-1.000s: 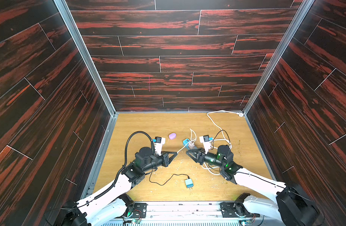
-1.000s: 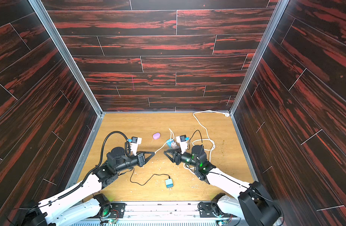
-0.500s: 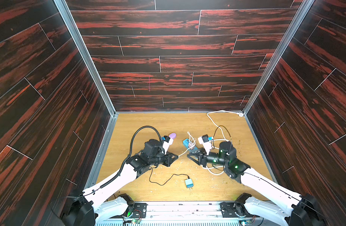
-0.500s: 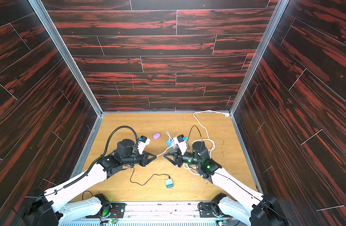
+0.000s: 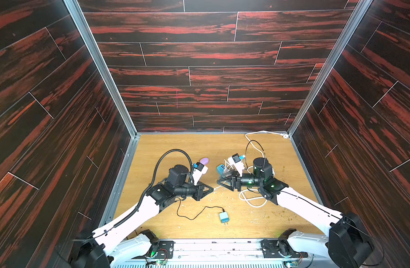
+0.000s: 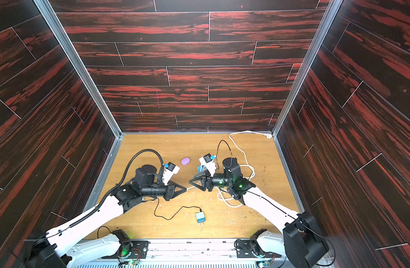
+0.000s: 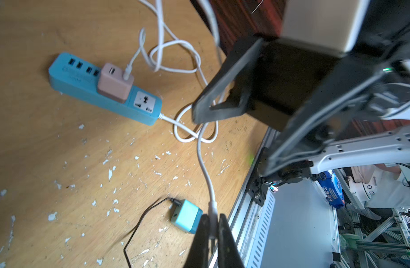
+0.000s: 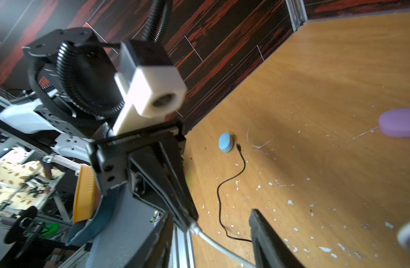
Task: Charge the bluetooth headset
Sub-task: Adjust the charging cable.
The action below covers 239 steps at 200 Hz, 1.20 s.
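The left pincer (image 7: 212, 224) is clamping the plug end of the white cable (image 7: 205, 167), while the right pincer (image 5: 221, 182) is hovering opposite, jaws standing apart

The power strip (image 7: 83, 81) lies mid-table on the table (image 5: 176, 143), just behind the right gripper (image 5: 219, 182). A wall adapter (image 7: 114, 81) sits plugged into its top, and a charging cable (image 7: 205, 167) runs from the adapter to the left gripper (image 7: 212, 219). The headset case (image 5: 204, 160) lies left of the strip. A small charger (image 5: 223, 217) lies nearer the front edge, its cord (image 8: 218, 199) trailing left.
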Motion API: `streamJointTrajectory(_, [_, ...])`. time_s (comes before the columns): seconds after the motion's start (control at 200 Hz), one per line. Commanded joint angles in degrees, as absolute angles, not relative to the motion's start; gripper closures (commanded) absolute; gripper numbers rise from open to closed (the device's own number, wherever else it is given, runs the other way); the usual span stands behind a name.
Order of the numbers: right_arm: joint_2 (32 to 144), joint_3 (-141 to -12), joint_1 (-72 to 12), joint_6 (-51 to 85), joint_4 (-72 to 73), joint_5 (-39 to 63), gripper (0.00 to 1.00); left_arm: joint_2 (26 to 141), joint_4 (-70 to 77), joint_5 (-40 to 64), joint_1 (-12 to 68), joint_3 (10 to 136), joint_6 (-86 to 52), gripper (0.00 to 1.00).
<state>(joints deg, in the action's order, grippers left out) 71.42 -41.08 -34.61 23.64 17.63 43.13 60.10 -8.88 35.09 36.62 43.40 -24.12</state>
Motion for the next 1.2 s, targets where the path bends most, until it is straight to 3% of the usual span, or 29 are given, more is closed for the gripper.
streamJointTrajectory(0.0, [71.73, -39.67, -34.60, 25.05, 20.43, 48.05, 0.44, 57.69, -7.87, 35.95, 36.32, 43.50, -23.19, 0.99])
streamJointTrajectory(0.902, [74.04, -37.97, -35.09, 26.62, 25.87, 55.96, 0.45, 58.45, -4.66, 42.04, 36.37, 44.56, -24.77, 0.99])
streamJointTrajectory(1.192, [73.29, -37.78, -36.18, 25.43, 24.21, 58.18, 0.57, 59.14, -5.19, 41.56, 36.36, 45.33, -24.38, 0.99])
